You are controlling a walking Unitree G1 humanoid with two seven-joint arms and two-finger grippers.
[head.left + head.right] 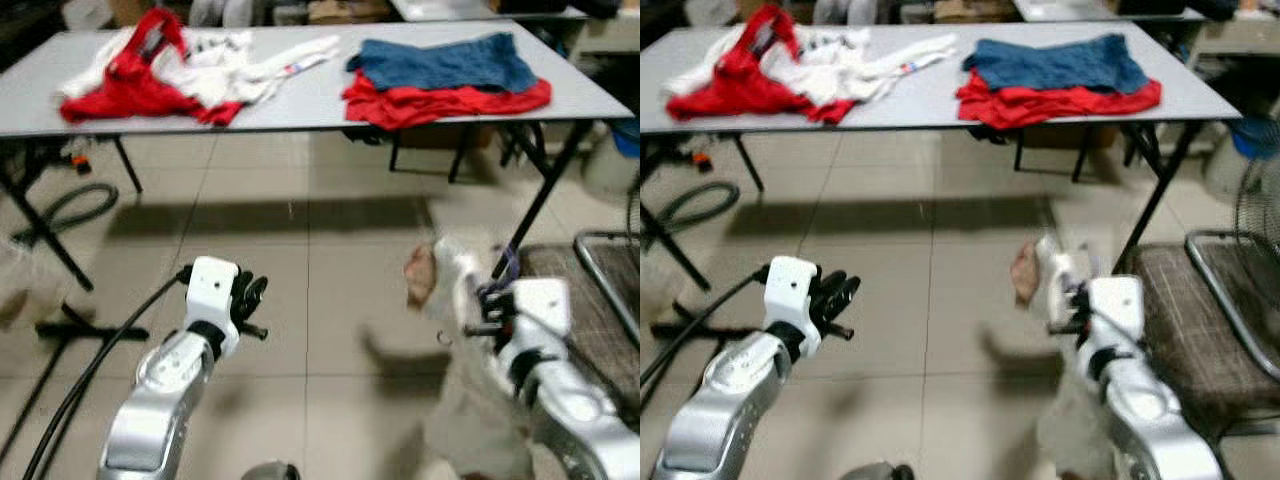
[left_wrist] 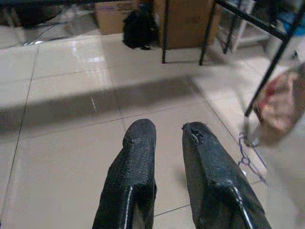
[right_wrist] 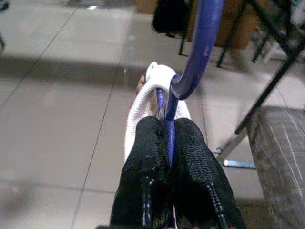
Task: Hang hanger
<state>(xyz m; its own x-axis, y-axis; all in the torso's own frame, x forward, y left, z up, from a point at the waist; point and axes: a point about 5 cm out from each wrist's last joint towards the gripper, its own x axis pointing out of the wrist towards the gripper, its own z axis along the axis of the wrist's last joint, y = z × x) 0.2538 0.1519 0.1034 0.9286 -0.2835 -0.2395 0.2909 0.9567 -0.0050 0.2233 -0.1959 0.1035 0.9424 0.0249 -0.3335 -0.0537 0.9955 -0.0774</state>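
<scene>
Blue hanger [image 3: 195,52]: we see its hook rise from between the fingers of the right gripper [image 3: 170,143], with a white garment [image 3: 152,95] draped on it; it is held in the air above the tiled floor [image 1: 300,300], near the front right leg of the grey table [image 1: 300,100].
Right gripper: its fingers are pressed together on the hanger's blue shaft, no gap left between them.
Left gripper [image 2: 167,143]: we find its fingers slightly apart with nothing between them, poised over bare tiles on the robot's left side.
Table top: a red and white pile of clothes [image 1: 170,70] lies toward the left end, and a blue garment [image 1: 440,60] sits on a red garment [image 1: 440,100] toward the right end.
In the way: the table's black legs [image 1: 540,200] stand just beyond the hanger; a chair [image 1: 1200,300] with a metal frame sits just right of the right arm.
Floor: a grey hose [image 1: 70,205] curls under the table's left end.
Writing: we can read none; all is blurred.
</scene>
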